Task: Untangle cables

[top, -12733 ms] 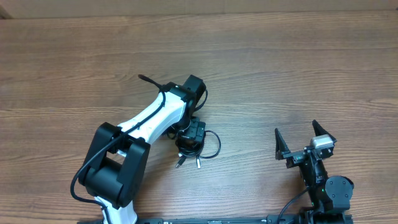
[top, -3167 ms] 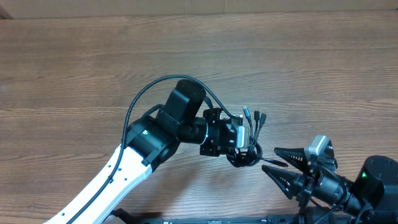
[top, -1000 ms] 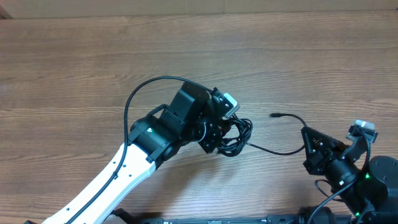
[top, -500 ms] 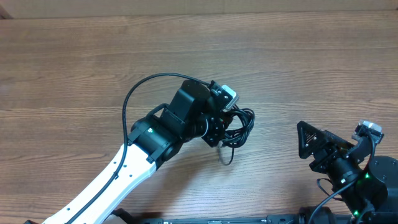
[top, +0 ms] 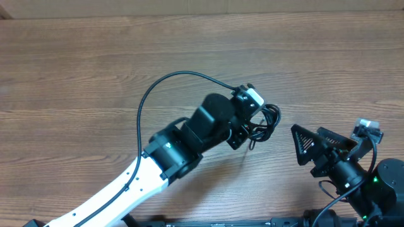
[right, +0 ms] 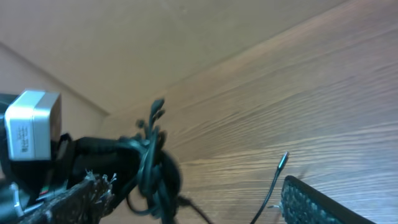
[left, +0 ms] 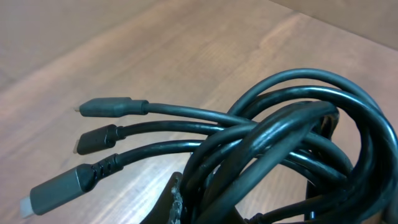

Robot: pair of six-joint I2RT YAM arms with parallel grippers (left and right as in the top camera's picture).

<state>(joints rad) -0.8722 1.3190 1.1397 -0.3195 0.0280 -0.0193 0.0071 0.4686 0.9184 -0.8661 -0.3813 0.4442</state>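
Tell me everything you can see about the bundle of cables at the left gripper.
The cables are thin black rubbery-looking cords, looped over one another in a tangled bundle. Three ends stick out side by side, each with a black moulded plug; the nearest shows a silver tip. The left gripper, shut on the loops, seems to hold the bundle off the wooden table. The open right gripper does not touch it.

Cables (top: 266,122) bunched in left tool (top: 247,130), over desk (top: 95,63) right of centre. Right tool (top: 315,150) near, right of bundle, apart. Three plug ends (left: 102,140) stick out bundle's left, left wrist view.
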